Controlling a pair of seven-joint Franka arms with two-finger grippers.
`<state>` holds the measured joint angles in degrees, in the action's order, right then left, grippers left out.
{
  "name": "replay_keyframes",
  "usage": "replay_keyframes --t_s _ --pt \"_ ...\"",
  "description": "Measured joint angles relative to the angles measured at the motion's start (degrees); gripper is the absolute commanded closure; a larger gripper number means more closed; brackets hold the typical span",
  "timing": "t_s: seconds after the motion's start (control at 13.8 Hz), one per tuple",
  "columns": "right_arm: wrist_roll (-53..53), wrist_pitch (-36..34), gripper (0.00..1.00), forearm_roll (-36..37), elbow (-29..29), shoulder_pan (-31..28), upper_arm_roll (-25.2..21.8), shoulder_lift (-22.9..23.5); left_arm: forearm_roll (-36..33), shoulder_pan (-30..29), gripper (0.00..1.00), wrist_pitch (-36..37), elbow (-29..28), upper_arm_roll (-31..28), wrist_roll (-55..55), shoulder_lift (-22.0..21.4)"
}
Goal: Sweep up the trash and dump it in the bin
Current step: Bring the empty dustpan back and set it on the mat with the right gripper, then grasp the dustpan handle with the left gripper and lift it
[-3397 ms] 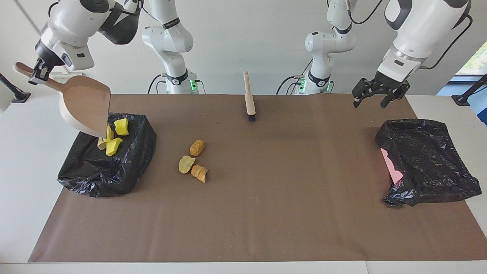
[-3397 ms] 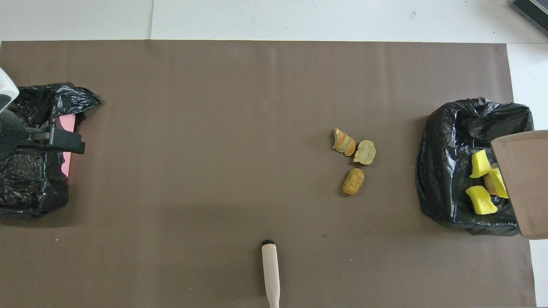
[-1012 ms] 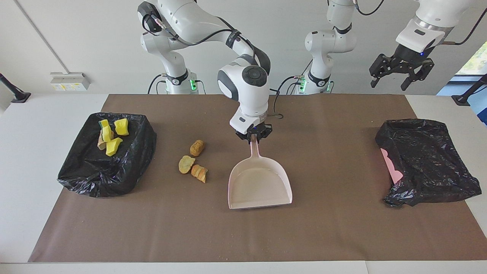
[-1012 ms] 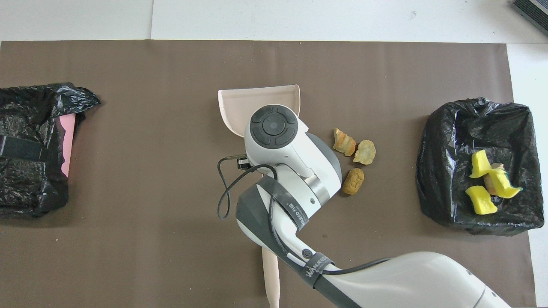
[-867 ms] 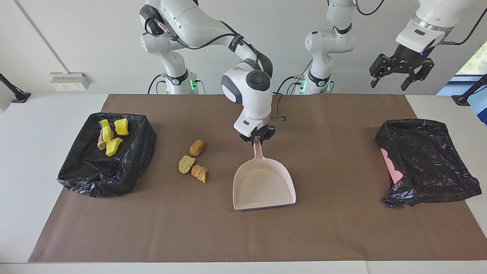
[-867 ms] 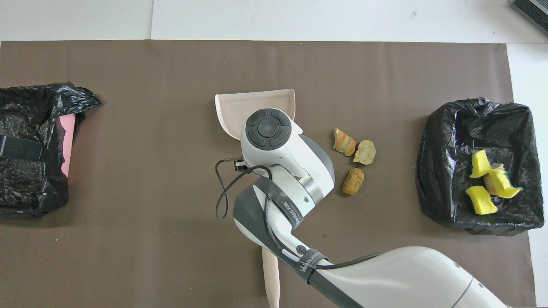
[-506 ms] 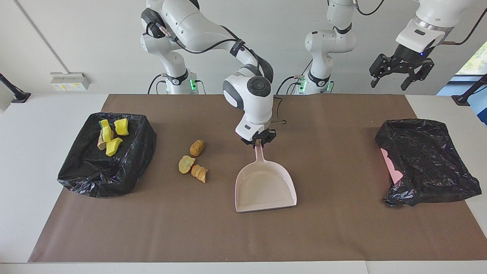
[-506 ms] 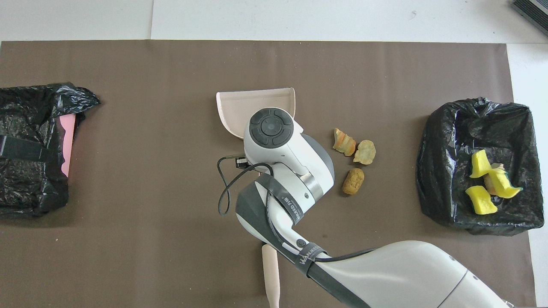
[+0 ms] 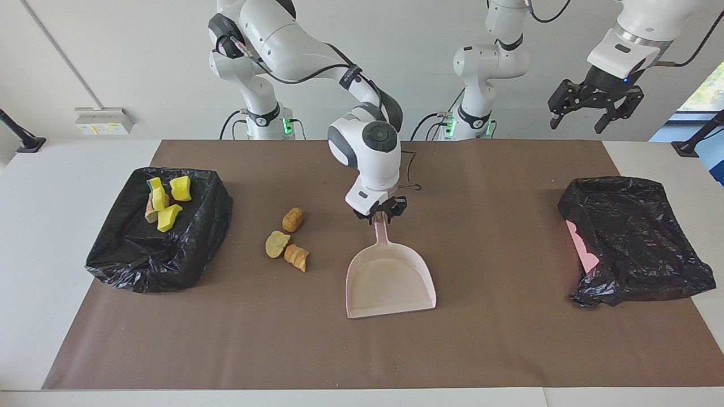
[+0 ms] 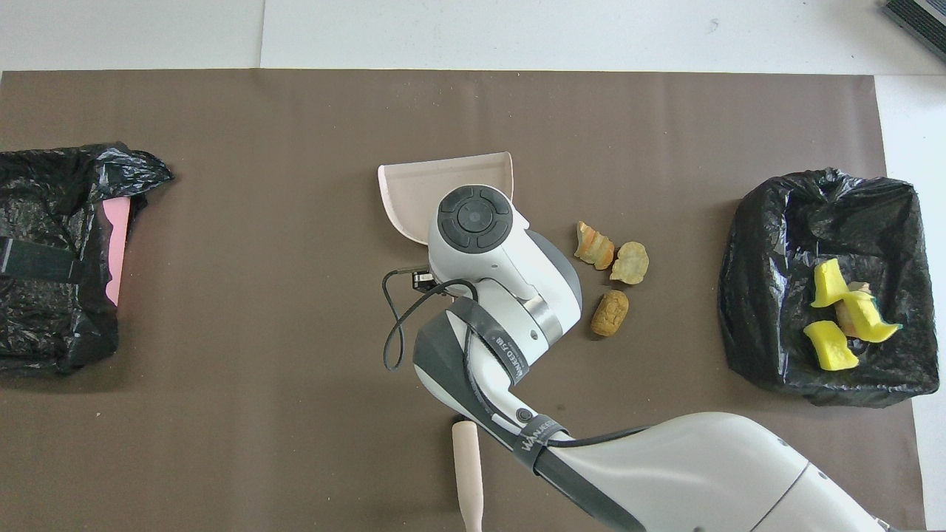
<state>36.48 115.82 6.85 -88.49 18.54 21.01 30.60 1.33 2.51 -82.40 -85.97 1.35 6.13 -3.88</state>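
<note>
A robotics laboratory: two white industrial arms (image 9: 317, 51) stand bolted at the twelve o'clock edge of a white worktop (image 9: 62, 169), their bases lit by green status lights and trailed by black cables. A sheet of brown paper (image 9: 509, 350) covers the work area like a test mat. Bare white walls, a labelled socket box (image 9: 103, 120) at ten o'clock and a black camera or lamp stand (image 9: 22, 138) at nine o'clock complete the experimental setting; daylight enters at three o'clock.
</note>
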Motion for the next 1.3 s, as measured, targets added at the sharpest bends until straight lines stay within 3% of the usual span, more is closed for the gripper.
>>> replay_keyframes --t_s 0.22,0.43,0.72,1.01,1.3 --pt "0.0 -4.57 0.0 -0.22 -0.21 0.21 0.35 -3.22 0.0 0.06 0.0 0.0 0.0 0.16 0.0 0.0" --pt "-0.21 -10.15 0.0 -5.71 -4.59 0.24 0.57 -11.86 0.0 0.07 0.0 0.01 0.0 0.18 0.0 -0.01" --pt "-0.66 -12.79 0.0 -14.27 -18.85 1.55 0.83 -26.47 0.04 0.11 0.0 1.03 0.0 0.65 0.1 -0.04" --pt "-0.65 -9.17 0.0 -24.86 -34.83 7.33 0.96 -37.49 0.09 0.18 0.0 1.4 -0.01 2.53 0.15 -0.05" --pt "-0.65 -5.64 0.0 -28.64 -47.58 12.75 0.95 -46.66 0.1 0.22 0.0 -0.16 -1.01 6.61 -2.38 0.12"
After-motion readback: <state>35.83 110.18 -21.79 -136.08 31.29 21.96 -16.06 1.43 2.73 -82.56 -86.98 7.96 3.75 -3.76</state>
